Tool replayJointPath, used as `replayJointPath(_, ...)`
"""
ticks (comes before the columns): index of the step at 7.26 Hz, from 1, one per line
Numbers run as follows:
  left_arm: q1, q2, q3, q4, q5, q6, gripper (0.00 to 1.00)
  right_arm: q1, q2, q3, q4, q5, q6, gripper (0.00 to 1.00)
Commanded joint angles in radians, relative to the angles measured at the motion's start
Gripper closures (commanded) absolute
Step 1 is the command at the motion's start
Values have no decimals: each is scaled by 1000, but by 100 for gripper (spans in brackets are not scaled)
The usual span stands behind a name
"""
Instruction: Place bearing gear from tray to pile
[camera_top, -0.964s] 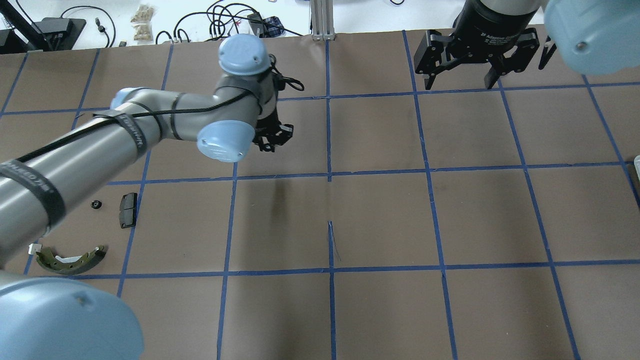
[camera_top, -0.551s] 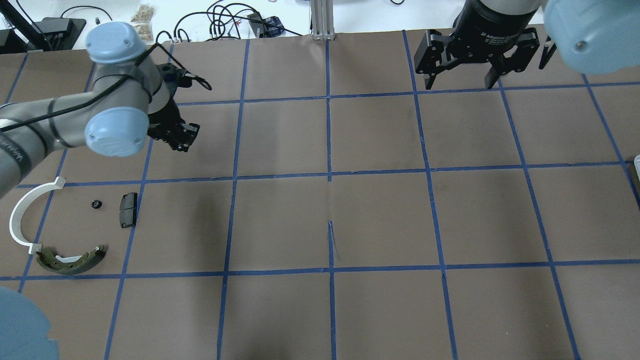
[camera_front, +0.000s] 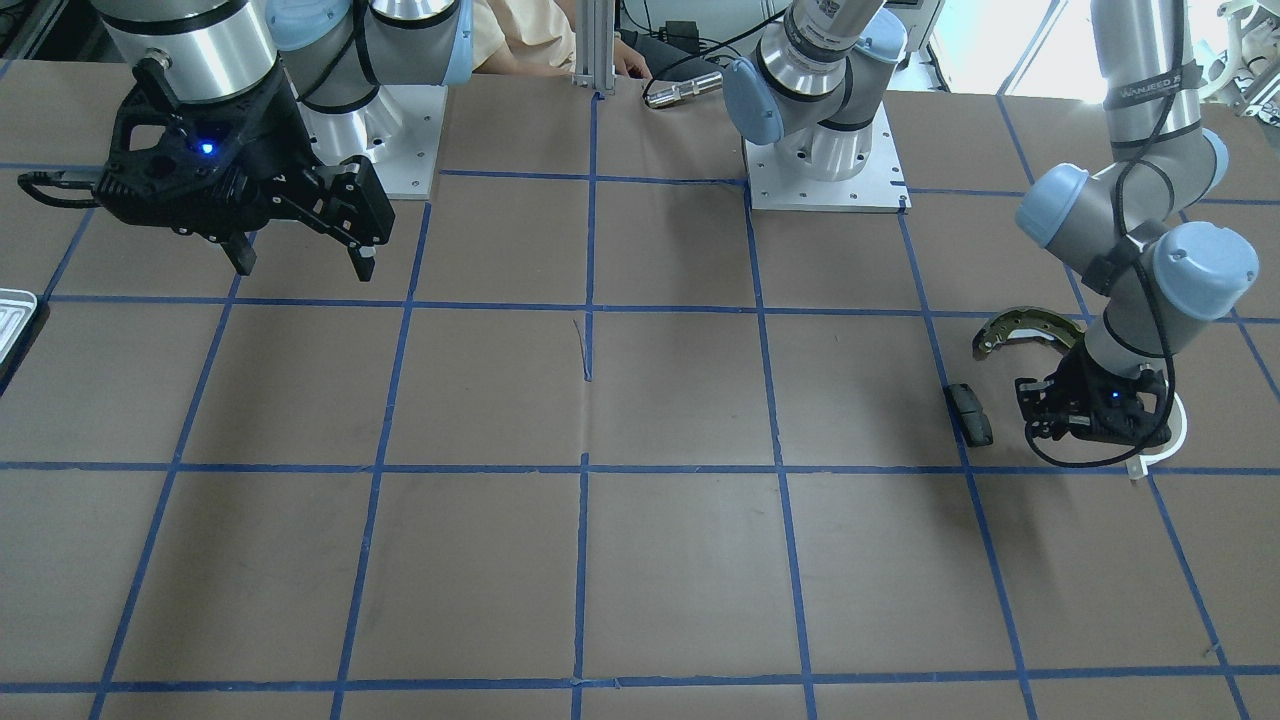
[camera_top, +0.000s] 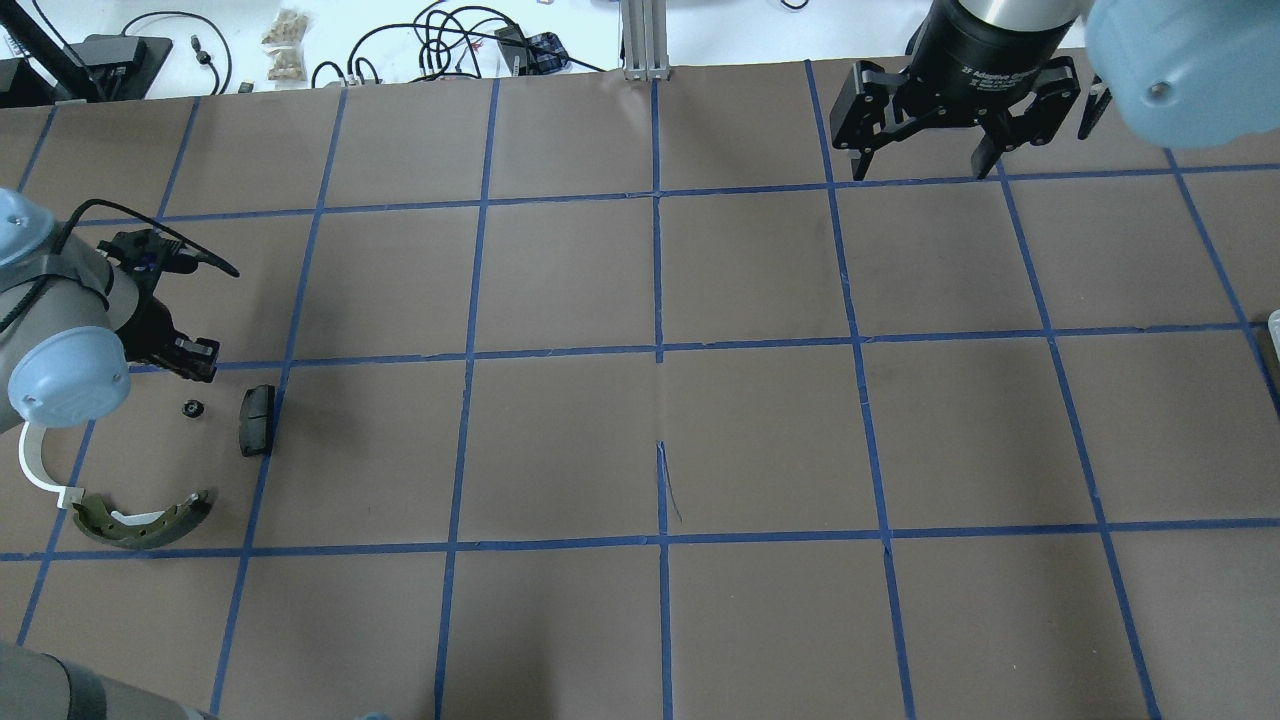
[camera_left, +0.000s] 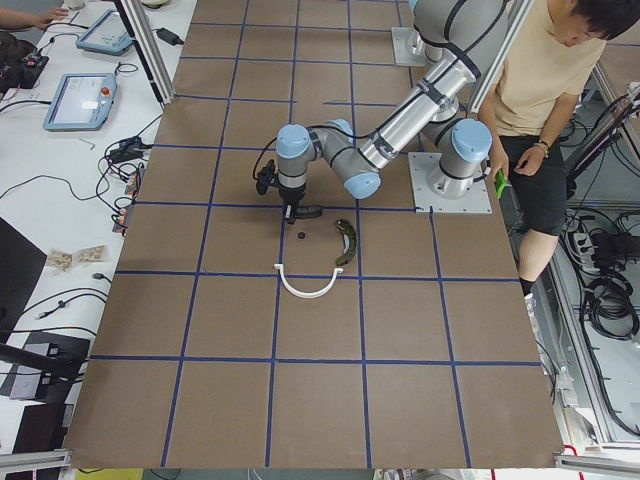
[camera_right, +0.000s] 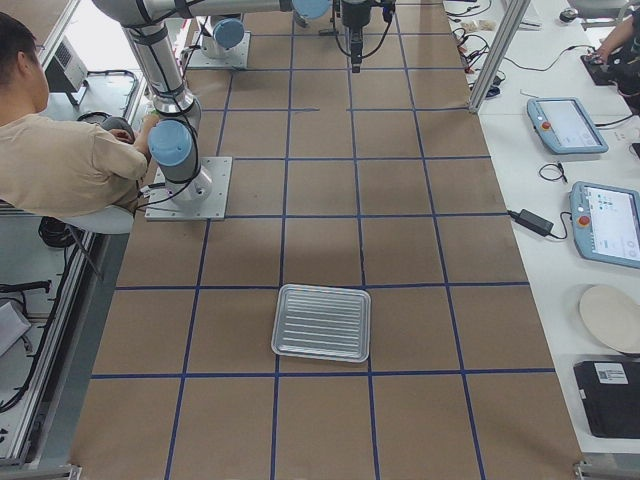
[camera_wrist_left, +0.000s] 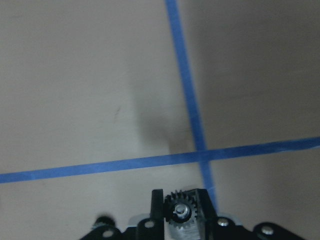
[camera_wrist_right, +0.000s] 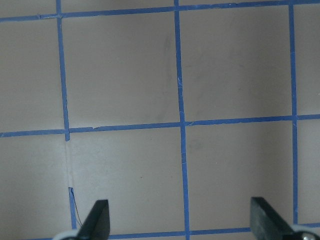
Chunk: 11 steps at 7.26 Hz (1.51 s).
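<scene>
Pad (camera_top: 256, 420) near brake shoe (camera_top: 140, 520); tray (camera_right: 322, 322) (rightward) well apart.

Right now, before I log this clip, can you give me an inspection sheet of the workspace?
Surface: brown table with a blue tape grid; small tear near centre.
Job's things: bearing gear held in the left gripper; tray looks empty; pile of brake shoe, white arc and black pad.
Clutter: small black part beside the pad, too small to identify.
Grippers: left gripper shut on the gear, by the pile; right gripper open, empty.
Cables: black cable looped at the left wrist.
Surroundings: seated person; tablets on the side bench.
</scene>
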Motion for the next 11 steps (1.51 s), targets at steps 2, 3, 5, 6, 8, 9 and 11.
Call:
replayJointPath(2, 129, -27, -10, 18, -50, 158, 81, -3, 0, 0, 2, 1, 0, 0)
replayJointPath(3, 129, -44, -13, 18, -56, 157, 76, -3, 0, 0, 0, 0, 0, 0)
replayJointPath(5, 128, -58, -13, 18, -77, 145, 71, -3, 0, 0, -1, 1, 0, 0)
replayJointPath(6, 128, -61, -13, 18, -82, 148, 55, -3, 0, 0, -3, 1, -1, 0)
replayJointPath(8, 128, -58, -8, 18, -84, 146, 8, -3, 0, 0, 0, 1, 0, 0)
replayJointPath(9, 128, -49, -3, 18, -84, 149, 5, -3, 0, 0, -1, 1, 0, 0)
replayJointPath(11, 117, -6, 0, 7, -76, 148, 4, -3, 0, 0, 2, 1, 0, 0)
